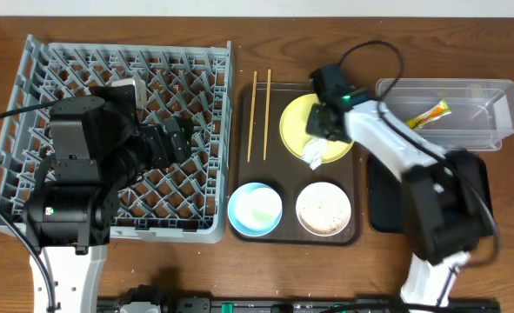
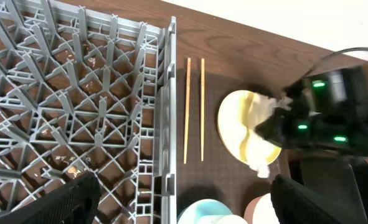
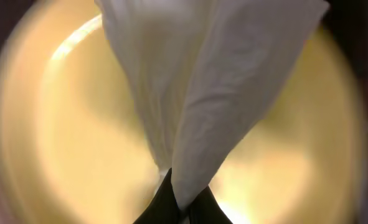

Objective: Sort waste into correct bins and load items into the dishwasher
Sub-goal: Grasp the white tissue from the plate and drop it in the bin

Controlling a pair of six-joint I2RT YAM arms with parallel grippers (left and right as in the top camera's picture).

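Note:
My right gripper is shut on the white paper napkin and holds it just over the yellow plate; the napkin hangs at the plate's front edge. The plate fills the right wrist view. My left gripper is open and empty above the grey dish rack, at its right rim. Two wooden chopsticks lie on the brown tray. The light blue bowl and the white bowl with rice scraps sit at the tray's front. The green-yellow wrapper lies in the clear tub.
The dark brown serving tray lies between the rack and the bins. The shallow black tray lies to its right, partly under my right arm. The clear tub stands behind it at the back right.

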